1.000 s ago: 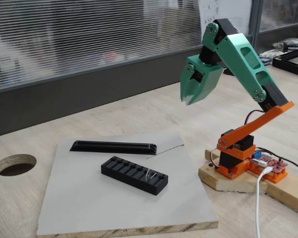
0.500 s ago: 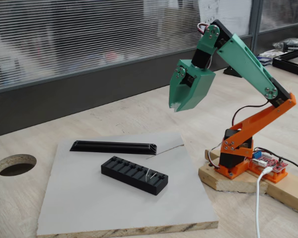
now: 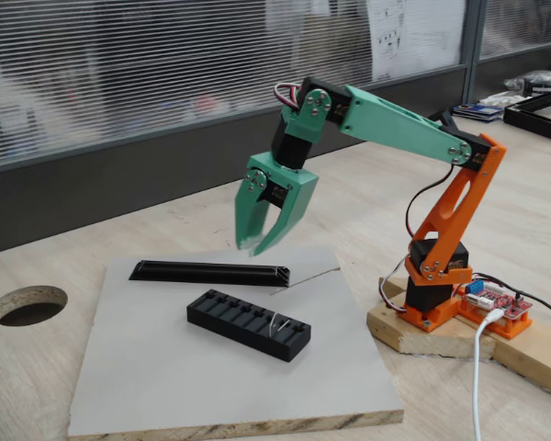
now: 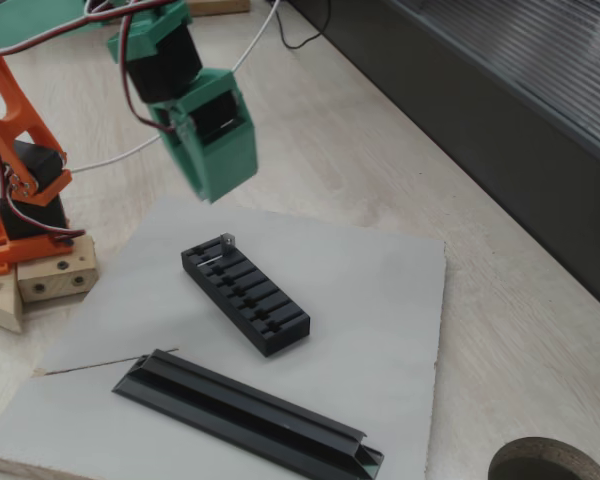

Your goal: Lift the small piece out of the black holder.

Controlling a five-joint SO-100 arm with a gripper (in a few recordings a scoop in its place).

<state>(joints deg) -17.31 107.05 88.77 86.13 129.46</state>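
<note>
On the pale wooden surface (image 3: 211,207), in a fixed view from the front: grey board (image 3: 165,367), lying flat. Black holder (image 3: 248,323), a slotted rectangular block, rests near the board's middle. Small piece (image 3: 275,324), a thin pale sliver, stands in a slot near the holder's right end. Long black rail (image 3: 211,273) lies on the board behind the holder, apart from it. Green end effector (image 3: 257,246) hangs tips-down above the rail's right part, clear of everything, its two fingers a little apart and empty. Orange arm base (image 3: 436,285) stands on a wooden block (image 3: 413,331) at the right, just beside the board. Round hole (image 3: 28,304) in the surface at the far left.

From another fixed view, looking down from the opposite side: grey board (image 4: 380,290) with the black holder (image 4: 248,294) lying diagonally at its middle. Small piece (image 4: 224,244) sits at the holder's upper left end, nearest the arm. Long black rail (image 4: 250,413) lies in front, near the lower edge. End effector (image 4: 212,196) hovers above and just beyond the holder's upper end, touching nothing; its opening cannot be judged from this side. Wooden block (image 4: 40,280) at the left edge.
</note>
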